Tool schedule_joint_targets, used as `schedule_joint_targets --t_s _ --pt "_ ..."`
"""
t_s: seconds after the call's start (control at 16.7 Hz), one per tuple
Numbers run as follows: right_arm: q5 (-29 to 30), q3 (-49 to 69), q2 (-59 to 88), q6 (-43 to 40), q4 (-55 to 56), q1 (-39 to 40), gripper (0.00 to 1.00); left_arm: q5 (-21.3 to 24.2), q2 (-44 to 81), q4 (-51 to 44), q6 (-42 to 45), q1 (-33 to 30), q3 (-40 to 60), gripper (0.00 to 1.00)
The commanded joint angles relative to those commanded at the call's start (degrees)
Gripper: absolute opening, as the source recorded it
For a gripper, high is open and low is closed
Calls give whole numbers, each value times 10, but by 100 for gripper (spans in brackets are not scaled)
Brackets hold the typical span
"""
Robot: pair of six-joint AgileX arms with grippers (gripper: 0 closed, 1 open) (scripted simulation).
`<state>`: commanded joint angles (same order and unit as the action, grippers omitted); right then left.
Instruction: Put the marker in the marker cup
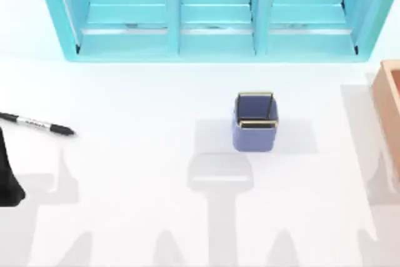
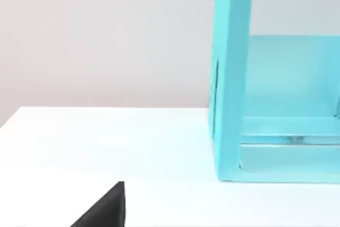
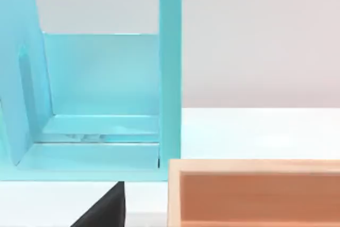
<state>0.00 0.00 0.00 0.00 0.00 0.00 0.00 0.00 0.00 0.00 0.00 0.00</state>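
White table, flat and matte, bearing all items. Large turquoise shelf unit with three open compartments, standing along the table's far edge. Orange-brown open box, at the right edge of the table. Black left arm, at the left edge; its gripper's opening cannot be told. Small square blue-purple cup with thin gold rim, upright just right of the table's middle, well apart from the marker. Thin marker with white-grey lettered barrel and black cap, lying flat near the left edge, just beyond the left arm.
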Motion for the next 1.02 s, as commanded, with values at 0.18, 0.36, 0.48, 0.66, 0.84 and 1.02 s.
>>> schedule_joint_targets --t_s 0.18,0.36,0.48,0.66,0.84,1.02 --pt "0 0 0 0 0 0 100 3 7 3 -7 2 2 100" --pt "0 0 0 0 0 0 100 23 62 26 -61 15 13 100" --pt "0 0 0 0 0 0 100 46 129 52 -122 28 28 100" --pt "0 0 0 0 0 0 100 89 271 106 -235 51 59 100" --pt "0 0 0 0 0 0 100 135 440 172 -355 78 101 100" --pt "0 0 0 0 0 0 100 179 610 236 -470 103 142 100"
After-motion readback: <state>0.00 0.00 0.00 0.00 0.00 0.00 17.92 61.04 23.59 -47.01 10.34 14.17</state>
